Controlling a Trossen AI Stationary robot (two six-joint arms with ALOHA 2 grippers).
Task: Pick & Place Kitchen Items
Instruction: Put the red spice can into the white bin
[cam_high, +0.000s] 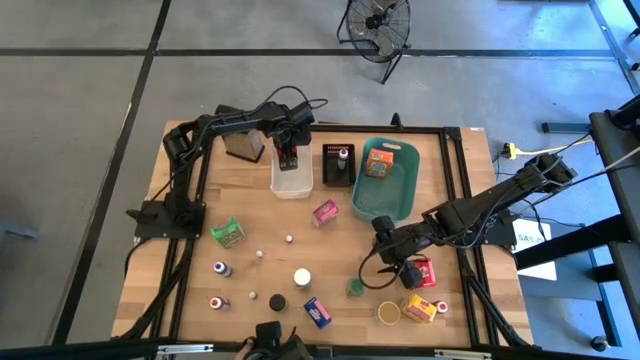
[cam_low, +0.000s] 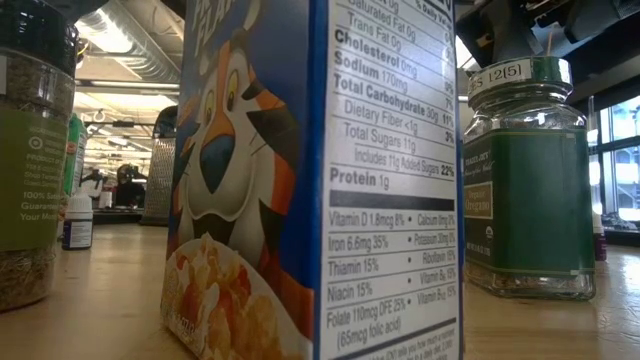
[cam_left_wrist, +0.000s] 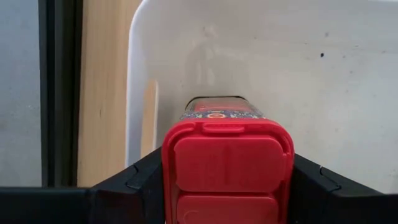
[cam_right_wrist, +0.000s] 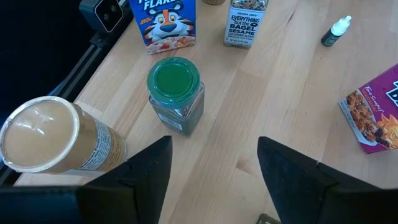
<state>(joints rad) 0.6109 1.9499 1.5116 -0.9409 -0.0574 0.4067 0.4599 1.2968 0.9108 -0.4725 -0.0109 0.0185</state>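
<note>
red-capped bottle (cam_left_wrist: 227, 165) is clamped in our left gripper (cam_high: 288, 158) over the white bin (cam_high: 291, 186); we judge release comes next. our right gripper (cam_right_wrist: 211, 165) hangs apart, empty, near the green-lidded jar (cam_right_wrist: 175, 94).

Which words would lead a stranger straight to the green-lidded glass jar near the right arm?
Start at the teal plastic basket on the wooden table's right half, then drop towards the near edge to the right gripper. Just left of it stands the small green-lidded glass jar, alone there in having a green lid.
</note>
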